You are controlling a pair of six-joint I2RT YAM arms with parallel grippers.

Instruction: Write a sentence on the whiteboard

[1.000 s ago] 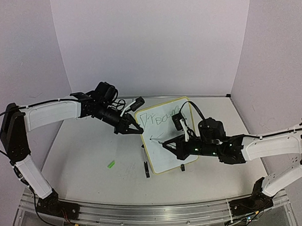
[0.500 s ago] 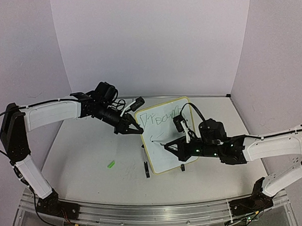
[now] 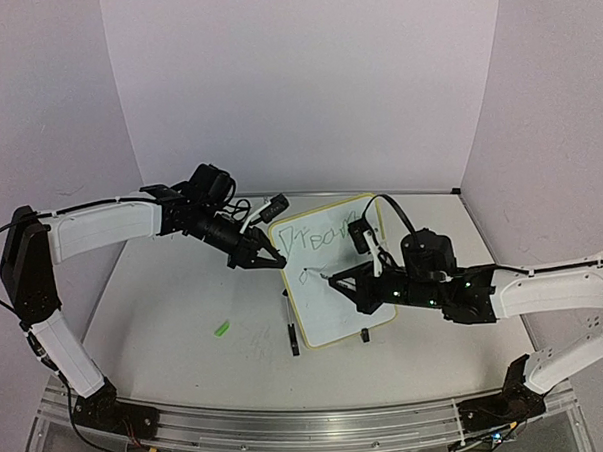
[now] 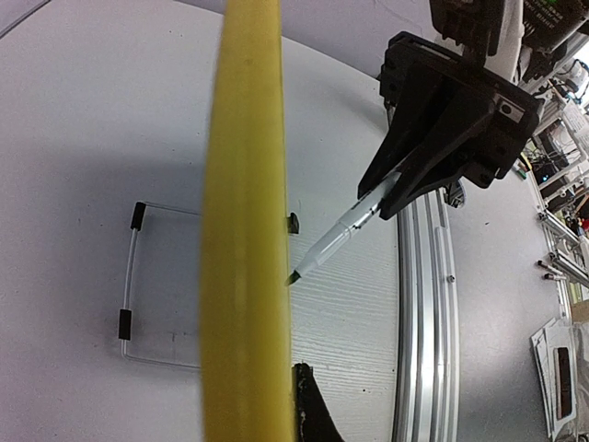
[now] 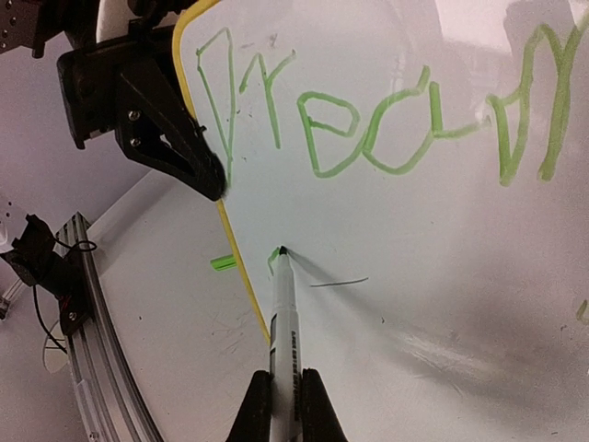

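Whiteboard (image 3: 335, 310), small, rectangular and white with rounded corners and a thin yellow frame, stands propped on two black clip feet (image 3: 292, 338) in the middle of the grey bench (image 3: 165, 312), seen from above. Scrawly green marker writing (image 3: 317, 235) fills its far part; the near part is bare. The left claw (image 3: 266, 256) meets the board's left edge. The right claw (image 3: 349, 282) reaches in from the right and holds a slim white marker pen (image 3: 324, 277) with its tip on the board below the writing. A small green marker cap lies on the bench to the left.

From the left wrist, the yellow frame (image 4: 247, 230) runs straight through the view, so this claw is clamped narrowly on the board's edge. Beyond it the marker pen (image 4: 345, 230) slants down from the right claw (image 4: 391, 189), its tip just at the frame.

From the right wrist, the right claw (image 5: 285, 405) is pinched tight on the marker pen (image 5: 283, 313). Its tip touches the whiteboard (image 5: 414, 276) beside a short green stroke (image 5: 273, 261), under the word "Dream" (image 5: 368, 129). The left claw (image 5: 210, 180) grips the frame nearby.

Likely risks: pen pressure may swing the board, since it is held at one edge only. The new line starts very close to the left frame, so a stroke could run off. A skidding or lifting tip would break the letters.
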